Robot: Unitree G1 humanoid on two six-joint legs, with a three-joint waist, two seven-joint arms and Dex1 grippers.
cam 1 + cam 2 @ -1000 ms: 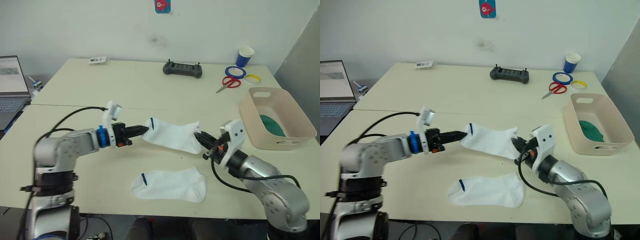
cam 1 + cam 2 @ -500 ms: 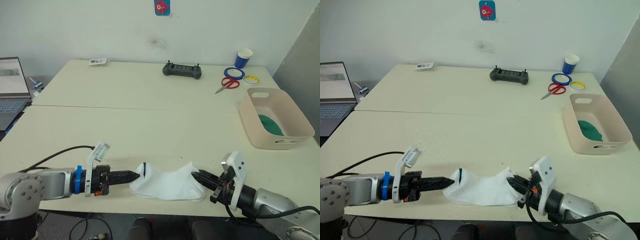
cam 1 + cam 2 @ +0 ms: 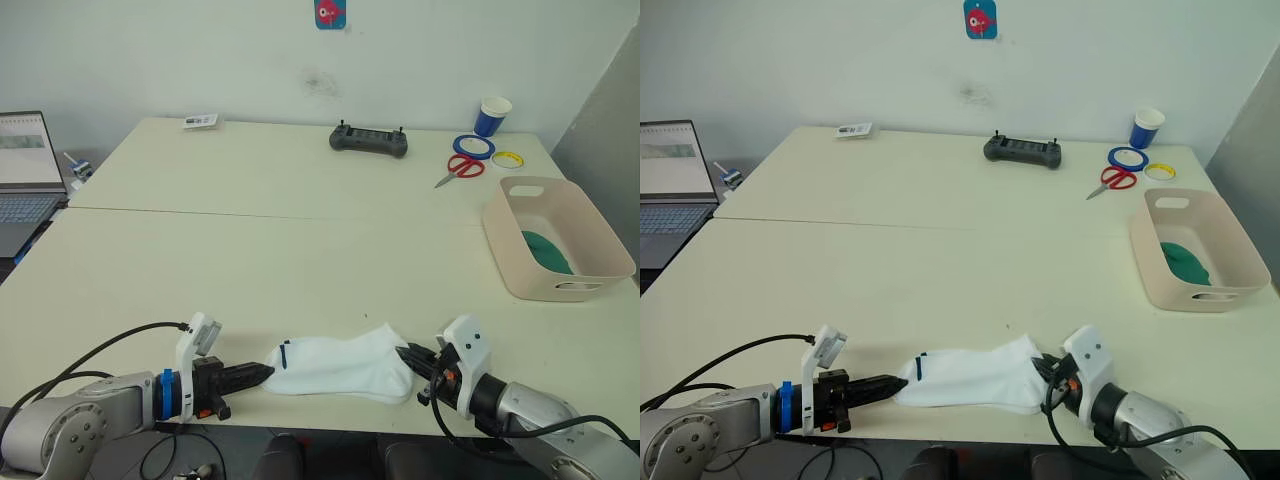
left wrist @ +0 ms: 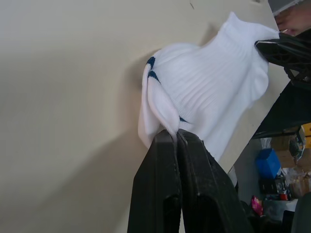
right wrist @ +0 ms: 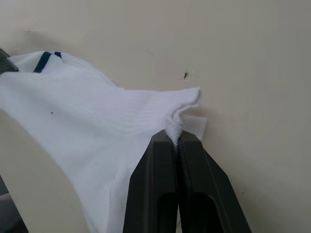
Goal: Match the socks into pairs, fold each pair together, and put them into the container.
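White socks point(image 3: 340, 365) stacked at lower centre desk point(image 3: 300, 250) edge; left tool point(image 3: 262, 375) clamped on cuff end; right tool point(image 3: 405, 357) clamped on toe end; green sock point(image 3: 548, 250) in container point(image 3: 520, 270).

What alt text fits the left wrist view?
Two black fingers, closed, pinch the cuff end of a white sock with a dark blue stripe, lying at the edge of a beige table; the right gripper grips its far end.

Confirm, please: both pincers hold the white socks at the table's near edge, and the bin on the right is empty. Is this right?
One thing is wrong: the bin is not empty. The left eye view shows a green item inside it. The rest holds: the left pincer and right pincer are shut on the white socks at the table's near edge.
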